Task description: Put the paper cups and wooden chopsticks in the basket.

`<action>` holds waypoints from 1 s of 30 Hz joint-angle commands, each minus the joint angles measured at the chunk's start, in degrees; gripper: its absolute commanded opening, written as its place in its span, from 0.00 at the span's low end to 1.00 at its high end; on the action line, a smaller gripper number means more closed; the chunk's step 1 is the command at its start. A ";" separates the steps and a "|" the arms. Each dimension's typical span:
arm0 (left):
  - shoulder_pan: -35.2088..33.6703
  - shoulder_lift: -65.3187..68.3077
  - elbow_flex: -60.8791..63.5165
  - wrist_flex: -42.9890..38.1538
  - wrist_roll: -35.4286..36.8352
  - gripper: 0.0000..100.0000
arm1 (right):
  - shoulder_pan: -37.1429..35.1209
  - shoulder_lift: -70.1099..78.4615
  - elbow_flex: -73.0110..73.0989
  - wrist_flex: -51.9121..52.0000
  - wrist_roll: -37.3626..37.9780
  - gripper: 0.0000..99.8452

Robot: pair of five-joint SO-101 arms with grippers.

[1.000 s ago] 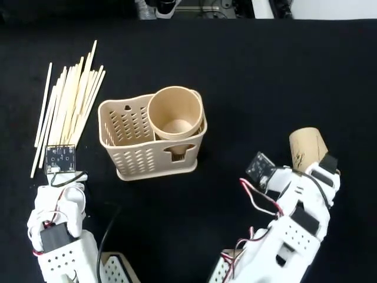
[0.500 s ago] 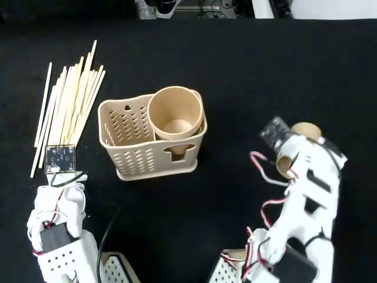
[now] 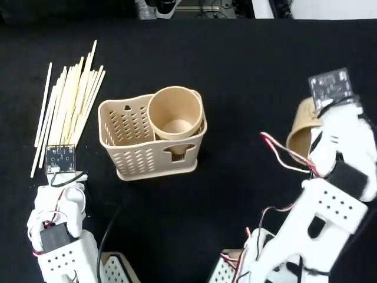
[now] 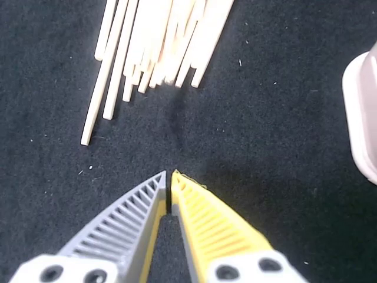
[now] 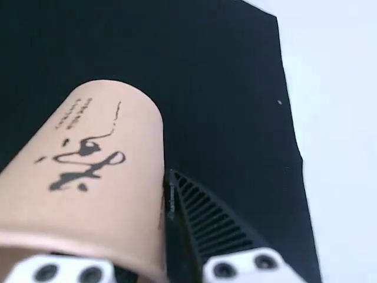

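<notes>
High view and both wrist views, as I read them from my station. My right gripper [image 5: 169, 184] is clamped on a paper cup [image 3: 301, 132], one finger [image 5: 203, 221] pressed against the cup's outer wall. The cup is tilted with its open mouth towards the arm's base, and it is well apart from the basket [image 3: 132, 158], on that arm's side. A second paper cup [image 3: 175, 112] stands upright in the basket compartment nearer the right arm. The wooden chopsticks [image 3: 68, 97] lie in a loose fan on the black surface [image 3: 247, 71] beside the basket's other end. My left gripper [image 4: 168, 175] has its tips pressed together on nothing, over the surface just short of the chopsticks' near ends.
</notes>
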 commanded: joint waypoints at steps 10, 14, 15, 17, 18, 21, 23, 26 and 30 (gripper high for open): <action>0.57 -0.35 1.01 -0.35 -0.35 0.03 | -28.48 11.21 -55.78 41.67 -16.70 0.01; 0.40 -0.35 1.01 -0.35 -0.35 0.03 | -40.44 16.13 -67.74 45.89 -20.04 0.01; 0.40 -0.35 1.01 -0.35 -0.35 0.03 | -43.08 16.75 -68.97 45.80 -20.48 0.01; 0.40 -0.35 1.01 -0.35 -0.35 0.03 | -48.53 17.98 -69.32 45.63 -20.66 0.01; 0.40 -0.35 1.01 -0.35 -0.35 0.03 | -50.90 18.86 -68.97 45.71 -20.75 0.01; 0.31 -0.35 1.01 -0.35 -0.35 0.03 | -53.54 21.93 -65.98 45.71 -20.75 0.01; 0.31 -0.35 1.01 -0.35 -0.35 0.03 | -53.54 24.13 -64.57 45.63 -20.75 0.01; 0.40 -0.35 1.01 -0.35 -0.35 0.03 | -53.45 27.21 -64.13 45.63 -20.66 0.01; 0.57 -0.35 1.01 -0.44 -0.35 0.03 | -53.54 29.76 -64.22 45.54 -20.40 0.01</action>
